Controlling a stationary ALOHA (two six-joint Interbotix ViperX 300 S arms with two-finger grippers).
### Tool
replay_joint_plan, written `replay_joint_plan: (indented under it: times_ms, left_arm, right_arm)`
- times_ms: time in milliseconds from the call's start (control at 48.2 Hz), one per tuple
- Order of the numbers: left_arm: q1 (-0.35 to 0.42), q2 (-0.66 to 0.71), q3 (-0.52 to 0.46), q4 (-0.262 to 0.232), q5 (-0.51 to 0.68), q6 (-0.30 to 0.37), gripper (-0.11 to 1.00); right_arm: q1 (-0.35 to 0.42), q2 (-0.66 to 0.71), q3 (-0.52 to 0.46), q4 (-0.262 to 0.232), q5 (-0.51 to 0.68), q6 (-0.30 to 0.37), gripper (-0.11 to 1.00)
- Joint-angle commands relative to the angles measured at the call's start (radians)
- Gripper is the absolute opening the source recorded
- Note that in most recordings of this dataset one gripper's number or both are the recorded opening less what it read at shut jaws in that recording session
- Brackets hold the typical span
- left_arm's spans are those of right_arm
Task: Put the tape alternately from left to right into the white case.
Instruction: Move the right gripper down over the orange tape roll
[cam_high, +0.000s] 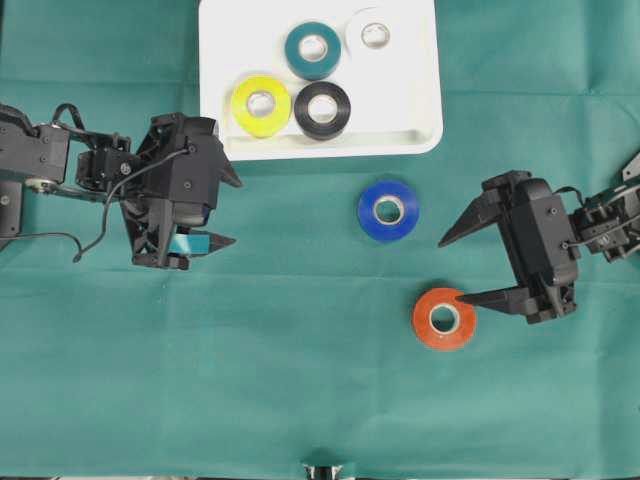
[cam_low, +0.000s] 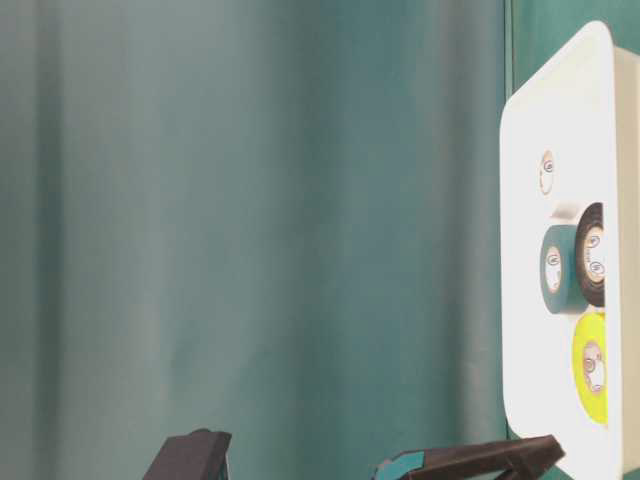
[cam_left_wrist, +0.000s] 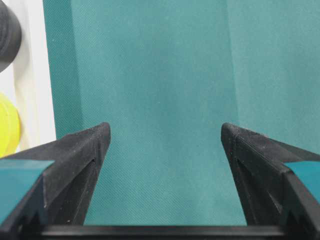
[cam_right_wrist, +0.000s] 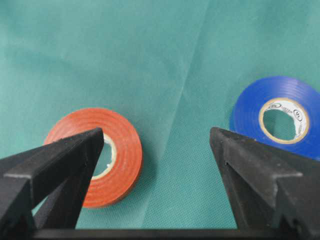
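Two arms flank a green cloth (cam_high: 300, 400) seen from overhead, with six rolls of tape and the white case (cam_high: 425, 135) between them. At the left, the left gripper (cam_high: 230, 212) hangs with its jaws spread wide and nothing between them; its wrist view shows only bare cloth in the gap, with the case rim and parts of two rolls at the left edge. The case lies at the far side of the cloth, just right of and beyond that gripper, and holds four rolls lying flat: the yellow roll (cam_high: 261, 105) at its near left, the teal roll (cam_high: 313, 50) farther back, the black roll (cam_high: 322, 109) at the near middle and touching or nearly touching the teal one, and the white roll (cam_high: 375, 35) at the far right, just beside the teal one. On the open cloth near the case, right of centre, lies the blue roll (cam_high: 388, 210). Nearer and slightly right of it, well apart, lies the orange-red roll (cam_high: 444, 319). At the right, the right gripper (cam_high: 456, 270) also stands wide open and holds nothing; one finger (cam_right_wrist: 60, 165) overlaps the orange-red roll in the wrist view, the other points toward the blue roll, and whether either touches a roll cannot be told.
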Motion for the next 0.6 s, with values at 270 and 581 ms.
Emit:
replay_joint_plan:
  times_ms: [270,581]
  left_arm:
    - [-0.003,-0.014,-0.014,-0.002,-0.008,-0.002,0.91]
    - [-0.003,-0.014,-0.014,-0.002,-0.006,-0.002,0.91]
  right_arm:
    - [0.017,0.012,-0.017,0.005,-0.002,0.005,0.78]
    - [0.064,0.150,-0.097,0.014,0.072,0.006,0.78]
